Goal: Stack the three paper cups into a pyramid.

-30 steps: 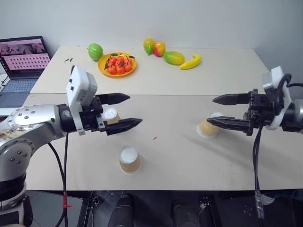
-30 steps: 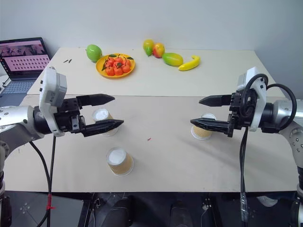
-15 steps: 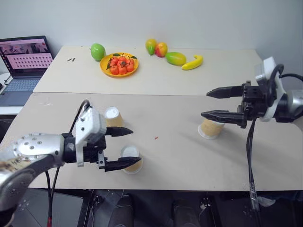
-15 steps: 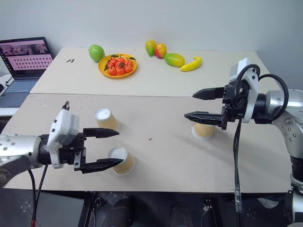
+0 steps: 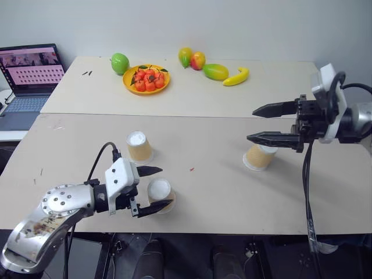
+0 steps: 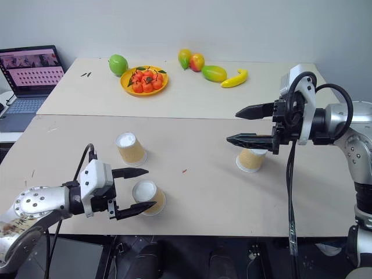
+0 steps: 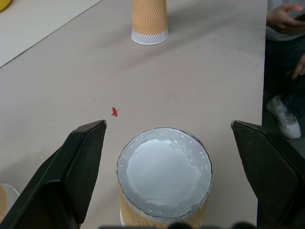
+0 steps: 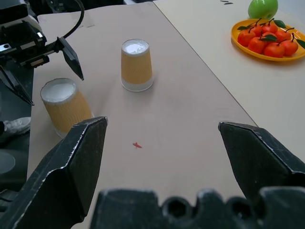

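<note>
3 paper cups noted inverted, well apart on surface (image 5: 221,192); no pyramid yet. Near cup (image 5: 160,195) sits between wide-open jaws of left gripper (image 5: 152,189), uncontacted, presumably for side grasp. Right gripper (image 5: 268,123), jaws open, empty, hovers above right cup (image 5: 256,157). Third cup (image 5: 139,146) untouched.

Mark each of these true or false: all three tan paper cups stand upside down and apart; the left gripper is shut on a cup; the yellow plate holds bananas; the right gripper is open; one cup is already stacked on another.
1. All three tan paper cups stand upside down and apart on the beige table. True.
2. The left gripper is shut on a cup. False: its open fingers straddle the nearest cup without closing.
3. The yellow plate holds bananas. False: it holds small orange-red fruit; the banana lies on the table.
4. The right gripper is open. True.
5. One cup is already stacked. False: none is.
</note>
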